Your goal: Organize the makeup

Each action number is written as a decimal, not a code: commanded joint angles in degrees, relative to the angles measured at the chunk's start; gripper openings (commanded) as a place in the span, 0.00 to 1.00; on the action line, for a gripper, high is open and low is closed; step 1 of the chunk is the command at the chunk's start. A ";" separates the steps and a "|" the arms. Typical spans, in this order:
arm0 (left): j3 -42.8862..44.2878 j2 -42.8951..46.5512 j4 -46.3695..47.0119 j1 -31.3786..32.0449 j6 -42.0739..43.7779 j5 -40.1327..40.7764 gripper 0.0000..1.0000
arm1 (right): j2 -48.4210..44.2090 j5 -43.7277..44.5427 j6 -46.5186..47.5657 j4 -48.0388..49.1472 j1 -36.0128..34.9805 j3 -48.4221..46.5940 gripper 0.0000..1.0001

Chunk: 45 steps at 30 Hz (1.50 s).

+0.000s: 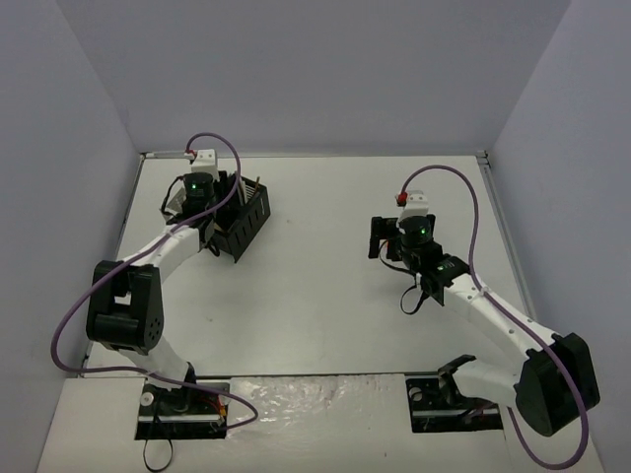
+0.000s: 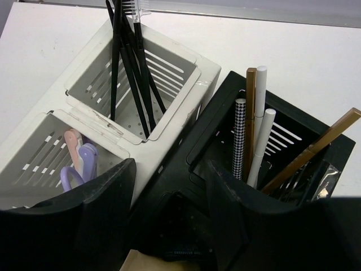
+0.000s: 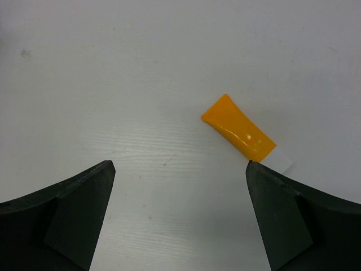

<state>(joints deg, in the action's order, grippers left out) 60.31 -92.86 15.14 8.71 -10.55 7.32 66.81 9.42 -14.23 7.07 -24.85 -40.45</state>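
Pale lilac walls (image 1: 296, 69) enclose the white table (image 1: 325, 296), where left hand (image 2: 172, 175) and right hand (image 3: 180, 169) both gape.

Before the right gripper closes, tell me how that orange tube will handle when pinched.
The orange tube lies flat with a flattened, wedge-like end, so it probably won't roll. It looks like soft plastic, so it may squash under a pinch. Small and smooth, it is likely light and could slip sideways.
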 commanded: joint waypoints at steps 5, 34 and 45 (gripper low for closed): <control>12.31 12.19 -9.97 -0.36 -2.51 0.84 0.86 | 9.26 -3.37 -2.54 -3.29 11.91 -5.57 0.99; 10.34 28.79 -33.21 -0.36 -5.93 -14.30 0.97 | 30.65 -10.38 1.78 -8.82 13.08 -11.99 0.80; 10.35 27.83 -33.16 -0.36 -7.12 -16.28 0.97 | 32.23 -6.00 0.87 -12.34 11.14 -11.23 0.55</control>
<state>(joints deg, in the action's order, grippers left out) 68.55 -64.99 -20.58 8.64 -16.57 -7.57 97.03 1.78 -12.18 -0.71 -13.28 -51.24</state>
